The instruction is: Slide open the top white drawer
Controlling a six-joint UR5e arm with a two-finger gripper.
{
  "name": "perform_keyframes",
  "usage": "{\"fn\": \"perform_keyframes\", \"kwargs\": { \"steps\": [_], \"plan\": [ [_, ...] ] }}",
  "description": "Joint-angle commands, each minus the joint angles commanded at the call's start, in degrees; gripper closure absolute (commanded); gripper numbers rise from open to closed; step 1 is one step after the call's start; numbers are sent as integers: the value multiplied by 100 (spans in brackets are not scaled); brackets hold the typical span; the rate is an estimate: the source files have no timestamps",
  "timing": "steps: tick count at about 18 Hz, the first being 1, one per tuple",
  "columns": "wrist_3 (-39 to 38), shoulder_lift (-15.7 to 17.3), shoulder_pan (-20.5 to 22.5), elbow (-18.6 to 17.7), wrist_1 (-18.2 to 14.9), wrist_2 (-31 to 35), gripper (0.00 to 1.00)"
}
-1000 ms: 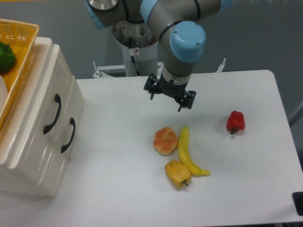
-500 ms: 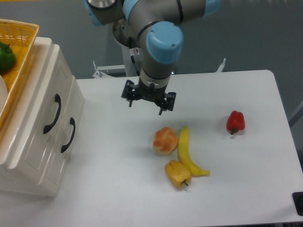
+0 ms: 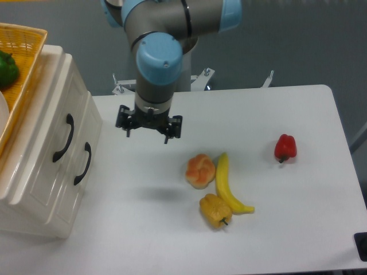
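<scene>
The top white drawer [image 3: 50, 123] sits pushed in on the small cream cabinet at the left, and its curved black handle [image 3: 63, 138] faces right. Just below and to the right is the lower drawer's handle [image 3: 84, 164]. My gripper [image 3: 147, 134] hangs above the table to the right of the cabinet, roughly a hand's width from the handles. It points downward and is open, with nothing between its fingers.
A yellow wicker basket [image 3: 28, 63] holding a green pepper [image 3: 7, 69] rests on the cabinet top. On the table lie a bread roll [image 3: 200, 170], a banana [image 3: 228, 186], a yellow pepper [image 3: 215, 210] and a red pepper [image 3: 285, 147].
The arm has swung left across the table, carrying the open gripper from above the fruit toward the cabinet. The drawers and the food have not moved.
</scene>
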Motion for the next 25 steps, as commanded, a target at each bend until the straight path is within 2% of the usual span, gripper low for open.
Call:
{"fn": "perform_keyframes", "kwargs": {
  "steps": [11,25],
  "plan": [
    [-53,-97,-185,27,-9,-625,0],
    [-36,-281,-563,36,0,-695,0]
  ]
}}
